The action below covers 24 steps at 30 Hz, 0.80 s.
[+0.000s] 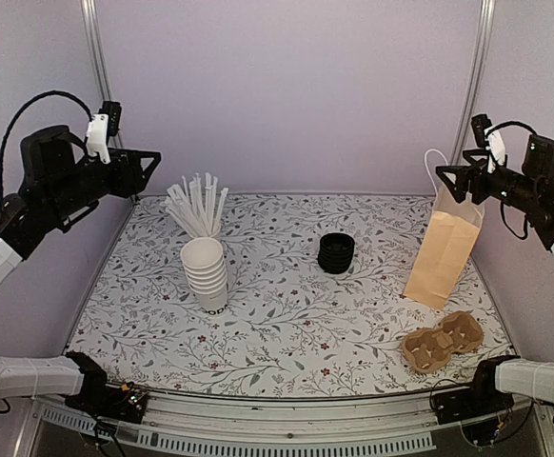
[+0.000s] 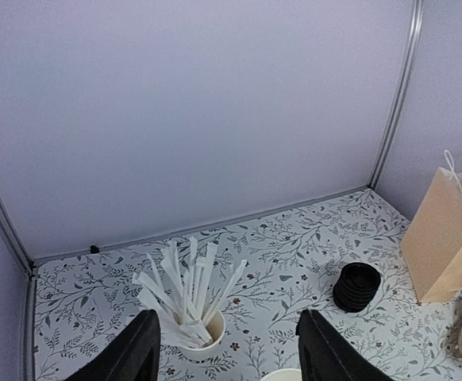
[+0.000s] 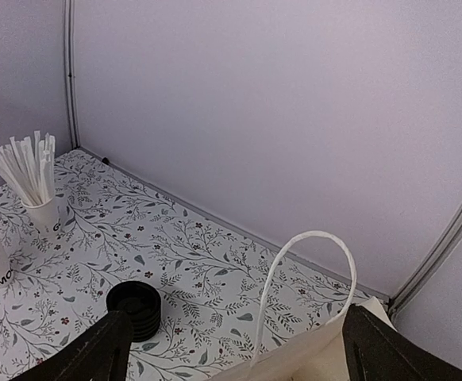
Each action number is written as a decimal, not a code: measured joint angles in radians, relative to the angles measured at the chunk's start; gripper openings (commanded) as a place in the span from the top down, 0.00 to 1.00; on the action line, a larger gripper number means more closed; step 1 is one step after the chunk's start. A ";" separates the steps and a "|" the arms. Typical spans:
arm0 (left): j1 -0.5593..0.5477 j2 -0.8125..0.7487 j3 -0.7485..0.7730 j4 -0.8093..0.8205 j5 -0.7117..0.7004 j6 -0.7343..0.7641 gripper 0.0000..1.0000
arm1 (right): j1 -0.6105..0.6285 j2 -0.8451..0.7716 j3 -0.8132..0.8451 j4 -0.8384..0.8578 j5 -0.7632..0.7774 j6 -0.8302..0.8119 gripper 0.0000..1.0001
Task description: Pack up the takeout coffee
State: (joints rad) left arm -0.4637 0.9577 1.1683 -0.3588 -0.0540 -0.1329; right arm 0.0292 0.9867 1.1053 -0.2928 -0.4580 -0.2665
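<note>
one floral-print table [image 1: 286, 328], plain walls [image 1: 286, 95] — pale lilac

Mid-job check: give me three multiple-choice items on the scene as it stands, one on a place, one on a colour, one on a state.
1. Where is the stack of black lids?
A. Between the cup stack and the paper bag
B. Inside the paper bag
C. On top of the cup stack

2. What colour is the paper bag?
A. Black
B. White
C. Brown

3. The left tool is:
A. Shut on a lid
B. Open, holding nothing
C. Shut on a cup

Answers:
1. A, since the top view shows the cups to the left of the lids and the bag to their right.
2. C, since its sides are plain brown paper.
3. B, since its fingers stand apart in the left wrist view with nothing gripped between them.
</note>
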 measured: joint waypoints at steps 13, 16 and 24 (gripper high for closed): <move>-0.395 0.294 0.411 -0.319 -0.005 -0.110 0.50 | 0.247 0.072 -0.053 -0.040 -0.116 -0.182 0.17; -0.518 0.419 0.535 -0.438 -0.039 -0.141 0.50 | 0.364 0.130 -0.075 -0.060 -0.113 -0.250 0.18; -0.700 0.731 0.709 -0.790 -0.124 -0.264 0.52 | 0.503 0.280 -0.153 -0.018 -0.227 -0.317 0.22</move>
State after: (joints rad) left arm -1.1641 1.6890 1.8774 -1.1484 -0.1776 -0.3973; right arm 0.5323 1.2671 0.9527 -0.3107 -0.6849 -0.5831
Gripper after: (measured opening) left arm 0.497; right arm 0.786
